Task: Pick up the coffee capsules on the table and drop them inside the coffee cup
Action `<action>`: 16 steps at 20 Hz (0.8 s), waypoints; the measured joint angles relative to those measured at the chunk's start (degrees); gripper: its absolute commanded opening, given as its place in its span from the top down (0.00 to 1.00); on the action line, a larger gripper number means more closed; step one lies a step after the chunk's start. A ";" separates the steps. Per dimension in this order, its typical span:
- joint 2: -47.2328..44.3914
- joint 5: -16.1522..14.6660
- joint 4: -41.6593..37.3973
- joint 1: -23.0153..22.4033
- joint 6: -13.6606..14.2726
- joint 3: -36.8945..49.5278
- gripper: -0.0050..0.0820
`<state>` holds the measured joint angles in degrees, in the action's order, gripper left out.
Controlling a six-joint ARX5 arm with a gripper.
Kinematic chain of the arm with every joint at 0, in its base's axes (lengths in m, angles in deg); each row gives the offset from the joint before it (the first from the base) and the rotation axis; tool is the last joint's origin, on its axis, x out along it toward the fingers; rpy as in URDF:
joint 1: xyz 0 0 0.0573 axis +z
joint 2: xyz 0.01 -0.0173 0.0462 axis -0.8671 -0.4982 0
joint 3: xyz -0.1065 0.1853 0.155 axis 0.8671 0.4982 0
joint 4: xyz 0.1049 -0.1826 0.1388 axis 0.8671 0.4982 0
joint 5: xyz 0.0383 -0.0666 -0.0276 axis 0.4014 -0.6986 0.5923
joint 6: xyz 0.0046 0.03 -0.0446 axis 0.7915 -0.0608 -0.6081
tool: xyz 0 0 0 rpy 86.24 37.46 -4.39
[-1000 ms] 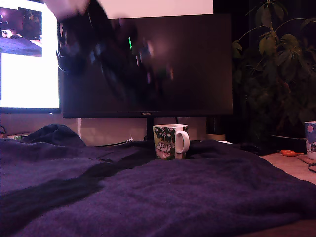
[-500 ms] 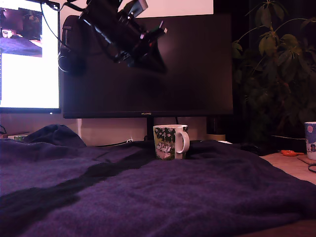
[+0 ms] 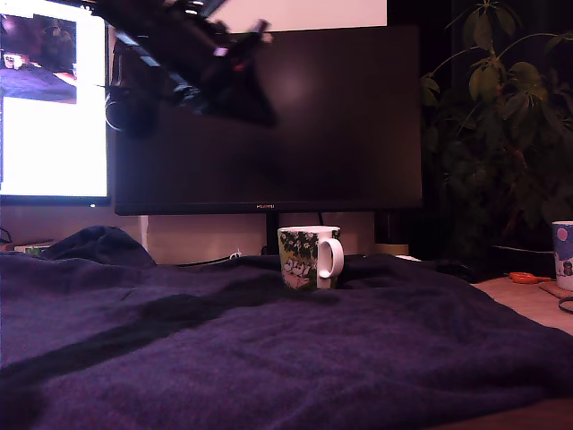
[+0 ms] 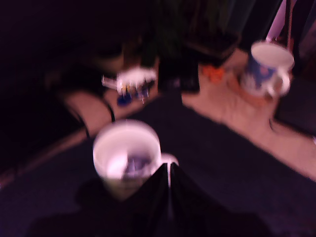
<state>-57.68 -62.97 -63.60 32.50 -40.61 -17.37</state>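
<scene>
The coffee cup [image 3: 311,257], white with a green print and a loop handle, stands upright on the table's dark blue-purple blanket [image 3: 295,349] below the monitor. My gripper [image 3: 260,109] hangs high above it, toward the exterior view's left, blurred by motion. In the wrist view the cup [image 4: 126,154] is seen from above, with a blurred dark shape inside that I cannot identify. The gripper [image 4: 169,168] is shut, its fingers pressed together with nothing between them. No coffee capsules show on the blanket.
A large dark monitor [image 3: 295,116] and a lit screen [image 3: 49,107] stand behind. A leafy plant [image 3: 501,125] fills the exterior view's right. A pale blue-and-white cup [image 3: 562,253] [image 4: 266,66] and an orange item [image 3: 525,278] sit on the bare wooden top.
The arm has swung up and toward the exterior view's left since half a second ago. The coffee cup has not moved.
</scene>
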 measured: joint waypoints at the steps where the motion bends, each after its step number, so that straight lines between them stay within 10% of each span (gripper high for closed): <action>1: 1.18 0.00 -0.42 0.35 0.00 2.29 0.97; 16: 14.01 0.96 -0.22 6.75 -0.04 21.11 0.97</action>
<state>-43.67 -62.01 -63.82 39.26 -40.65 3.75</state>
